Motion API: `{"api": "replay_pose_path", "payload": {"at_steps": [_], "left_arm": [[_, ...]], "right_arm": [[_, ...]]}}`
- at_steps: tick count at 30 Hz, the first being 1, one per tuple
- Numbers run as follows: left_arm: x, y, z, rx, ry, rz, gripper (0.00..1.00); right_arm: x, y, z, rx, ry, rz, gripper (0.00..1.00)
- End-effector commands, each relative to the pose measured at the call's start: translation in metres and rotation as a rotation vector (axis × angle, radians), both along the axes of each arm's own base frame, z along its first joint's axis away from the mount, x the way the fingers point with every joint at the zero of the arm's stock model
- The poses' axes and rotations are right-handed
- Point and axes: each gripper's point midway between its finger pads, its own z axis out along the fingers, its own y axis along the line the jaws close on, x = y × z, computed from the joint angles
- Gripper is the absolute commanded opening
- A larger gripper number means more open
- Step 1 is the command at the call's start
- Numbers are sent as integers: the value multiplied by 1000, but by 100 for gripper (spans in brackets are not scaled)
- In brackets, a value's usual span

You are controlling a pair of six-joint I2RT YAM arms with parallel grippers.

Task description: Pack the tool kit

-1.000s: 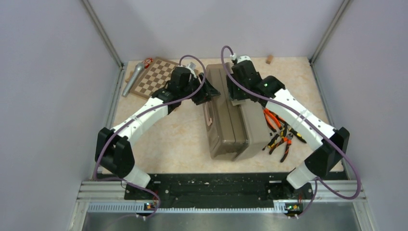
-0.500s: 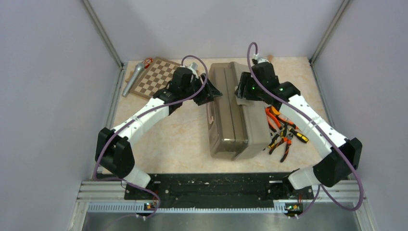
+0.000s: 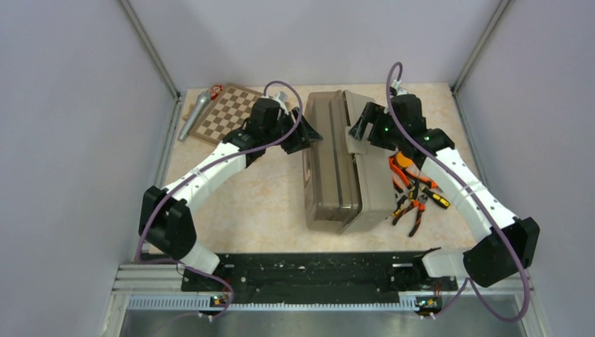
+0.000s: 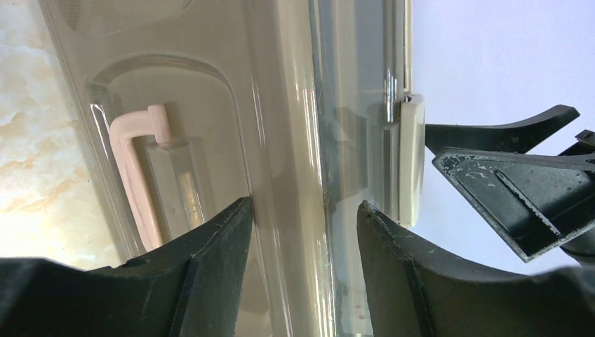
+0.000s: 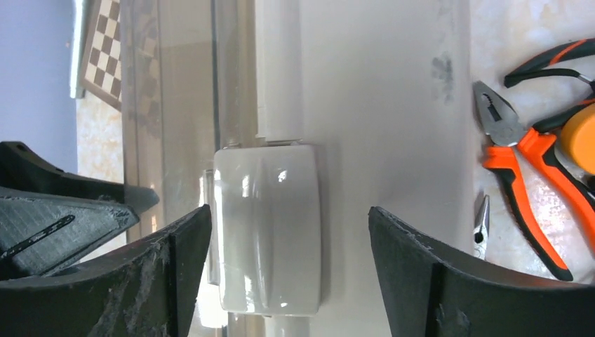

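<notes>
Orange-handled pliers point(image 3: 397, 170) and yellow-black screwdrivers point(image 3: 435, 200) heaped on tabletop point(image 3: 266, 196) just right of toolbox point(image 3: 344, 175), toolbox closed, lying mid-tabletop, left pincer point(image 3: 309, 135) apart at its far left edge, right pincer point(image 3: 359, 130) wide apart either side of beige latch point(image 5: 268, 228), not touching, chessboard point(image 3: 228, 112) and microphone point(image 3: 195, 112) far left

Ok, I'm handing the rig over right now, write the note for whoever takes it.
Left gripper: jaws apart astride a ridge of the toolbox, beside the pink handle; grip unclear.
Right gripper: open, straddling the pale latch, not clamped.
The box looks closed, mid-table. Orange pliers, screwdrivers and tape measure lie on the table to its right.
Done: nothing packed.
Left: unlatch, open, load tools, close.
</notes>
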Motion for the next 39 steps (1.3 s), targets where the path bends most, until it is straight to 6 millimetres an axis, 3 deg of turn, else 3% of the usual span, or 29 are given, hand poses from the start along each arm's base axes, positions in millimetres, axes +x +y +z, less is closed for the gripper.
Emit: {"api": "replay_pose_path", "payload": {"at_steps": [1, 4, 6, 12, 16, 20, 27, 39], "left_arm": [[2, -5, 31, -50, -86, -11, 61], [2, -4, 31, -52, -85, -9, 61], [1, -5, 31, -51, -84, -12, 61], [2, -5, 29, -51, -82, -10, 61], [3, -6, 29, -52, -80, -10, 61], [3, -6, 29, -52, -79, -7, 61], [4, -5, 28, -50, -79, -3, 61], [4, -4, 23, -35, -73, -2, 61]], "right_arm": [[0, -25, 15, 3, -47, -90, 84], [0, -45, 19, -39, -57, -156, 87], [-1, -48, 26, -68, -73, -143, 88], [-8, -22, 51, -233, -129, -7, 95], [-9, -4, 45, -350, -107, 24, 95], [-7, 2, 25, -489, -49, 36, 94], [-5, -11, 13, -596, -9, 12, 88], [-9, -56, 50, -706, -74, -142, 85]]}}
